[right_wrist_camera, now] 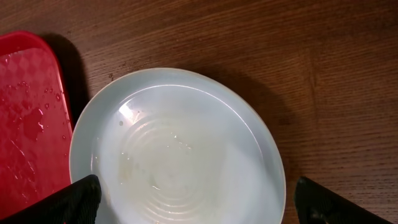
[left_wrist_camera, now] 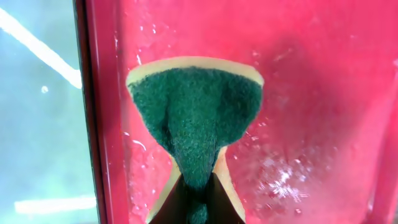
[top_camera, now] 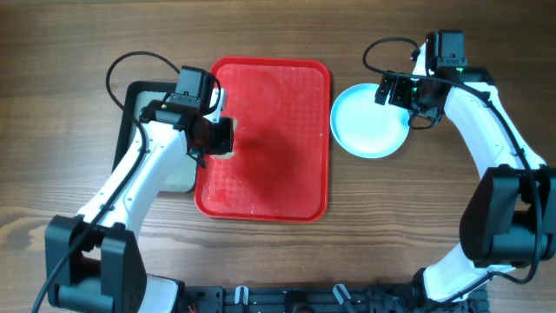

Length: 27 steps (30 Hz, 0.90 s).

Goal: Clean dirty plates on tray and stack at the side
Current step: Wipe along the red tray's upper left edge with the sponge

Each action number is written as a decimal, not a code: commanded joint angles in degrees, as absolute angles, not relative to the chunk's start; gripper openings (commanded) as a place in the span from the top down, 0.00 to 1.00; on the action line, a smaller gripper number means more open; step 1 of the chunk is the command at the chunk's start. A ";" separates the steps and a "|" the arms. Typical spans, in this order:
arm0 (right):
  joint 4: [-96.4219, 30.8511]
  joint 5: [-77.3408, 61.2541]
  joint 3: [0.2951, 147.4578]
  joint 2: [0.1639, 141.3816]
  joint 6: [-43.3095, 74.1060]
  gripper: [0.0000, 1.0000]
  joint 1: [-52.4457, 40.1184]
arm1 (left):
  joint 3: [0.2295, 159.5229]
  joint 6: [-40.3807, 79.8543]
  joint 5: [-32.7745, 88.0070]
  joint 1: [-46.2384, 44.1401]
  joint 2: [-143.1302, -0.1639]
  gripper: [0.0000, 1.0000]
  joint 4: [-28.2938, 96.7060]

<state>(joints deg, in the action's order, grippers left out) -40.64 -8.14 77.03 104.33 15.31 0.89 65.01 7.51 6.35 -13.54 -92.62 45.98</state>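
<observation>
1. Overhead view: a large red rectangular plastic tray (top_camera: 278, 87) with rounded corners and a raised rim lies in the middle of the brown wooden table (top_camera: 52, 52).
2. A round, shallow, pale aqua plate (top_camera: 365, 130) with a light blue rim sits face up on the wood. It is off the tray, just beside the tray's right edge near the upper corner. From above it reads as one plate; I cannot tell whether others lie stacked beneath it.
3. Above the plate's upper right rim hangs the right gripper (top_camera: 408, 91). In the right wrist view its two black fingers (right_wrist_camera: 81, 199) stand spread wide, one at each lower corner of the picture. The plate lies below and between them, and they grip nothing.
4. That view also shows the plate's inside glossy, with faint concentric rings.
5. Over the tray's left edge sits the left gripper (top_camera: 217, 135). In the left wrist view its fingers are pinched tight on a green scouring sponge (left_wrist_camera: 196, 118) with a yellow foam edge.
6. This sponge fans out beyond the fingertips over the tray floor, just inside the left rim.
7. Water droplets (left_wrist_camera: 280, 183) speckle the red floor near the sponge.
8. A pale grey-green tray (top_camera: 126, 122) with a black rim lies against the red tray's left side, partly under the left arm.
</observation>
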 commanded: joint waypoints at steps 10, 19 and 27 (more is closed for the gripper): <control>-40.49 -9.06 78.00 102.89 15.40 0.00 1.15 | 62.50 6.48 -0.05 -13.65 -100.51 0.37 41.69; -40.49 -9.06 78.00 102.89 15.40 0.00 1.15 | 62.04 9.91 0.54 -13.76 -100.53 0.40 39.77; -40.49 -9.06 78.00 102.89 15.40 0.00 1.15 | 57.49 9.89 1.50 -13.76 -100.53 0.70 36.23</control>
<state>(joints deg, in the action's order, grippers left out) -40.64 -8.14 77.03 104.33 15.31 0.89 59.51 9.52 0.91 -13.54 -99.88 37.19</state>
